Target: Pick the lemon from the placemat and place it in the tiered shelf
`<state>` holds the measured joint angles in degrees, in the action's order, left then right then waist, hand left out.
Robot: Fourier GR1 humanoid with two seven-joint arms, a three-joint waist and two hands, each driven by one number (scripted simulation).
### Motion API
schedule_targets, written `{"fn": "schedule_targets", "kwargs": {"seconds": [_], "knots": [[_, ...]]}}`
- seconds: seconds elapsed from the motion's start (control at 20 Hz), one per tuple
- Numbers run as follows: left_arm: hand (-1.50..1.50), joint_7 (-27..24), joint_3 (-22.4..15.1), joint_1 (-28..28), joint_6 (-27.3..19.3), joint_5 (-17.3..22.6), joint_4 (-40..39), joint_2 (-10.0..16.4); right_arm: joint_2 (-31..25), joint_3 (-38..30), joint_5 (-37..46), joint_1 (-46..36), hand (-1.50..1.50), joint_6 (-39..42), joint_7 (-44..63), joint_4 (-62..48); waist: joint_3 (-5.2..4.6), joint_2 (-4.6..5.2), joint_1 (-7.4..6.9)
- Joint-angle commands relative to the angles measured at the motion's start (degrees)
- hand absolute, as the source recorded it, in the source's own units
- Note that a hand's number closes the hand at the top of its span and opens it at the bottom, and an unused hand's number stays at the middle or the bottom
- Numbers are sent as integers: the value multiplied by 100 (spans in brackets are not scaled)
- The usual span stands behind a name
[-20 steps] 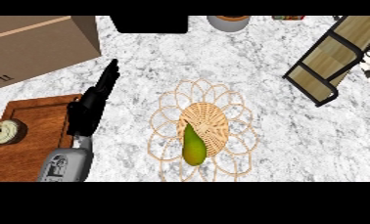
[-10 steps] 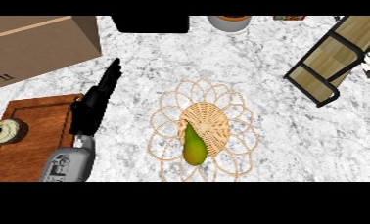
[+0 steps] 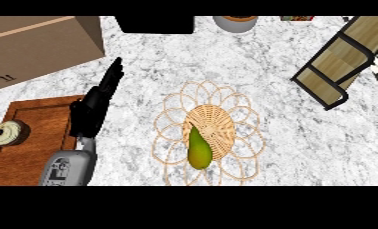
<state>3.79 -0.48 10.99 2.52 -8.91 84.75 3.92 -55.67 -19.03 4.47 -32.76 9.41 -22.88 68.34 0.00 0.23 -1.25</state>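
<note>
One pear [image 3: 197, 148], one placemat [image 3: 218, 122], one hand [image 3: 96, 105]

Bare worktop [image 3: 288, 133] runs from the placemat [image 3: 221, 123] to the tiered shelf [image 3: 341, 60], which sits at an angle by the right edge near the far corner; a hand could cross there freely. Along the far edge a black block [image 3: 155, 24] and a grey pot [image 3: 236, 24] stand apart. A cardboard box [image 3: 44, 43] fills the far left corner, and a wooden board [image 3: 37, 148] covers the near left. The left hand [image 3: 96, 105], fingers straight, hangs over the strip between board and placemat, narrowing it.
</note>
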Motion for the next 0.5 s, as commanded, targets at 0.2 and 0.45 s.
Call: {"fn": "schedule_targets", "kwargs": {"seconds": [0.2,0.45], "knots": [[0,-59,-150,-472,33,19,369,-96,738,398,472,-945,150,-557,-132,-1057,0,-6,-21],[0,-98,-158,7,-193,-136,-116,-268,820,-6,-402,-1455,150,337,-272,-1916,0,6,16]]}}
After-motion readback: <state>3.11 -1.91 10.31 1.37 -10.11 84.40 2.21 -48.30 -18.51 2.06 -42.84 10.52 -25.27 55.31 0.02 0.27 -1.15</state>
